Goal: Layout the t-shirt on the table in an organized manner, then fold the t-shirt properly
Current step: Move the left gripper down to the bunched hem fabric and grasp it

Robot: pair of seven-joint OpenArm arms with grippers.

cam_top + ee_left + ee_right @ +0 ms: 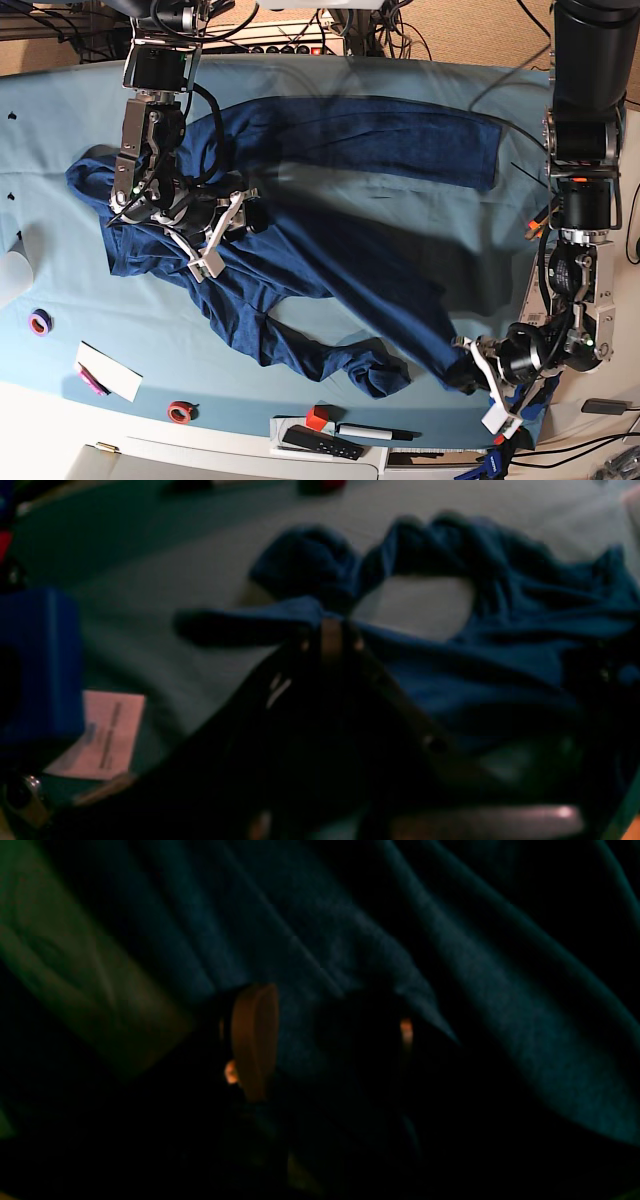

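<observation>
Fabric crosses part of your left wrist view: the left tool (331,630) is clamped on a t-shirt (450,645) edge; in the right wrist view the right tool (325,1040) gapes over cloth; from the base, the shirt sprawls crumpled across the table (60,140); you're at layout, so I judge pulling it flat comes next.

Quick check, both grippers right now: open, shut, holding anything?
Left gripper: shut on an edge of the t-shirt.
Right gripper: jaws wide apart over the t-shirt body, nothing pinched.
</observation>
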